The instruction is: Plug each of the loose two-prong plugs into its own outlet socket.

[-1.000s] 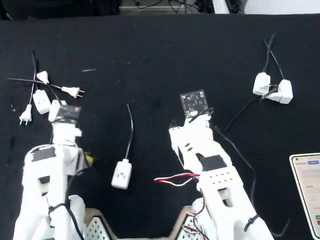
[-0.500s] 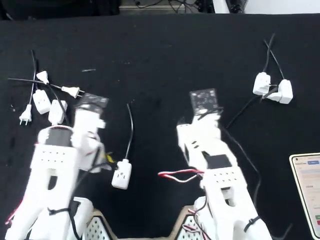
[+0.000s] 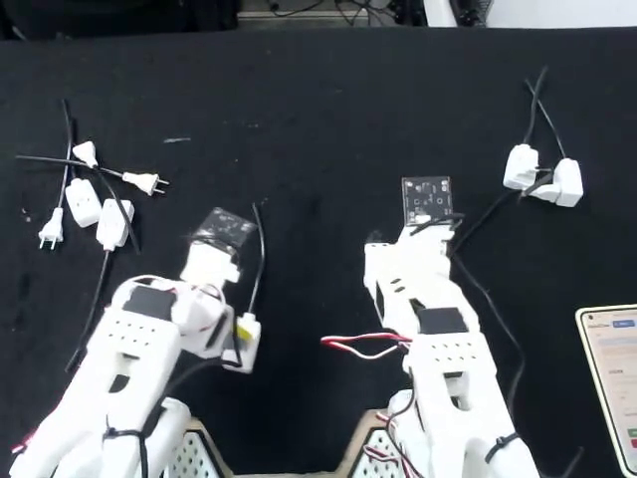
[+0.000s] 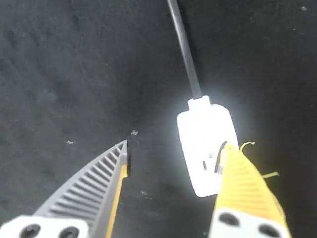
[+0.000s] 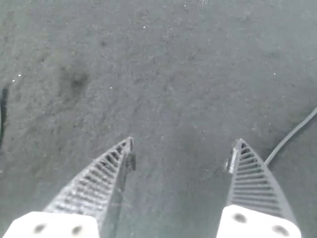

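A white outlet socket [image 4: 203, 144] on a black cord [image 4: 183, 49] lies on the black cloth. My left gripper [image 4: 173, 145] hangs open over it, and the yellow finger [image 4: 242, 183] covers the socket's near corner. In the high view the left arm [image 3: 149, 319] partly covers this socket [image 3: 247, 337]. Three loose two-prong plugs [image 3: 146, 182] [image 3: 50, 231] lie at the far left beside two white sockets [image 3: 83, 202] [image 3: 111, 223]. My right gripper [image 5: 184, 141] is open above bare cloth, and the right arm [image 3: 428, 299] stands mid-table.
Two more white sockets [image 3: 520, 166] [image 3: 567, 182] with black cords sit at the back right. A thin cable [image 5: 292, 139] runs past my right gripper. A phone-like screen [image 3: 612, 368] lies at the right edge. The black cloth [image 3: 318, 110] is bare at the back middle.
The left arm has swung right, from beside the plug cluster to over the middle socket. The right arm has shifted a little to the right.
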Controlling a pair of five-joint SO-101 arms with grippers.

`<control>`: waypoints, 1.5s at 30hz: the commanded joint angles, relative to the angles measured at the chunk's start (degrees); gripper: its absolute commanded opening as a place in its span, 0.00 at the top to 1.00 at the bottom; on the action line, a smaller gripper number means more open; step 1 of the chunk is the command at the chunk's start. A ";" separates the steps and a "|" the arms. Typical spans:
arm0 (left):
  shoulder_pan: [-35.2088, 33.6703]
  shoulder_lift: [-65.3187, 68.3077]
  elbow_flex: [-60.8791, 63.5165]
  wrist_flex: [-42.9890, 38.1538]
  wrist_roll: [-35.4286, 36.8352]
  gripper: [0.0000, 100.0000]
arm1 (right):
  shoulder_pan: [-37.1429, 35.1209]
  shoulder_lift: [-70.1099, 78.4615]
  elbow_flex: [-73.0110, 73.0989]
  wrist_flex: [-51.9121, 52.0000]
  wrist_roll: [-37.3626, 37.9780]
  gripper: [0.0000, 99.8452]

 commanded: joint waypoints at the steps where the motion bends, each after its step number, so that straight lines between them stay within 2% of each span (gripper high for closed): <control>1: -7.78 0.35 2.51 -1.85 -3.96 0.72 | 0.79 -1.98 -4.53 -1.49 -0.62 0.70; 8: -17.10 0.44 2.24 -2.73 -9.32 0.72 | 0.70 -1.98 -4.53 -1.49 -0.79 0.70; 16: -25.71 0.53 4.62 -13.27 -12.40 0.72 | -0.18 -1.98 -4.35 -1.49 -0.62 0.70; 20: -25.98 0.00 4.26 -13.10 -12.13 0.72 | -2.81 -1.89 -4.00 -1.32 -0.53 0.70; 28: -26.51 0.00 2.59 -12.57 -12.22 0.72 | -3.08 -1.89 -4.00 -1.23 -0.44 0.70; 34: -26.33 0.26 -7.52 -1.49 -12.22 0.72 | -3.08 -1.89 -4.00 -1.23 -0.44 0.70; 45: -25.98 0.62 -7.60 -2.99 -12.57 0.72 | -3.08 -1.89 -4.00 -1.23 -0.44 0.70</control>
